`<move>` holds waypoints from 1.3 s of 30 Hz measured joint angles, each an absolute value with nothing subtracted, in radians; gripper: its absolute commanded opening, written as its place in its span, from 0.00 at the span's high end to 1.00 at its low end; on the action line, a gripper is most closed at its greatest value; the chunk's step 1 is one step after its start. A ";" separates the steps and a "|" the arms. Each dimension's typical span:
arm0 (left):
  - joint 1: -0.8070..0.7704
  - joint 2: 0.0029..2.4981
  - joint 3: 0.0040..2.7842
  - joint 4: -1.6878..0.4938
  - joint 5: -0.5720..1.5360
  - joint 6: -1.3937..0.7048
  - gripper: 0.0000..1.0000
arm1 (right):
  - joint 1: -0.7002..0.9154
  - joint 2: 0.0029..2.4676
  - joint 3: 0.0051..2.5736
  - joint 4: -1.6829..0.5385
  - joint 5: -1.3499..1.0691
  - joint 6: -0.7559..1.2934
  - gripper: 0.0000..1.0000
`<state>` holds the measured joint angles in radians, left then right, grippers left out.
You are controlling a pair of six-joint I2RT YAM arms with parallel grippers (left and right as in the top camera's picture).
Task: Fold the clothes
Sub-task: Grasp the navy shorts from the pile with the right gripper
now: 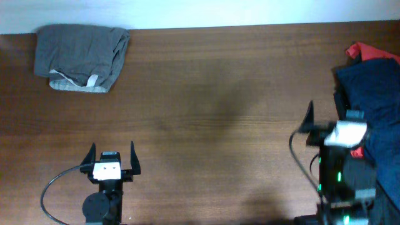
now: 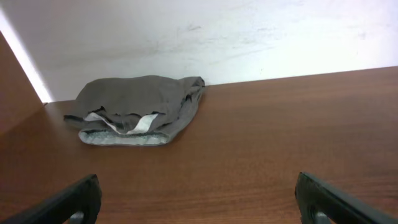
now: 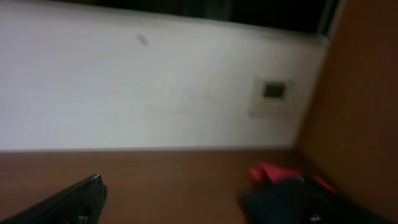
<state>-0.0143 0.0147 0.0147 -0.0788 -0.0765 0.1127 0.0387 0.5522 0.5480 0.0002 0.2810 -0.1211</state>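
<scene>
My left pincer [image 1: 113, 152] and right pincer [image 1: 325, 115] both gape wide, holding nothing. The grey garment [image 1: 81, 55] lies far left on the table [image 1: 219, 94]. The navy piece [image 1: 375, 81] heaps over red cloth [image 1: 364, 51] beside my right pincer.

Clothes: 3 colours. Grey garment [image 1: 81, 56] x1. Navy garment [image 1: 375, 87] x1. Red cloth [image 1: 361, 50]: 2 patches showing, 1 at top of navy garment, 1 lower by right arm; can't tell if 1 pc or 2. No black cloth made out. Arms [image 1: 103, 203] x2, 1 hand each: left hand [image 1: 112, 150], right hand [image 1: 325, 114]. Table [image 1: 219, 94] x1. Wall plate [image 3: 272, 93] x1, right wrist view only.
</scene>
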 measured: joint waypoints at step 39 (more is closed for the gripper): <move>-0.014 0.013 0.015 -0.079 -0.074 0.113 0.01 | -0.358 2.073 1.620 -0.573 0.254 -0.106 0.01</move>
<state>-0.0143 0.0128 0.0147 -0.0788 -0.0738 0.1127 -0.3584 2.0727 1.6199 -0.5732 0.2539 -0.1059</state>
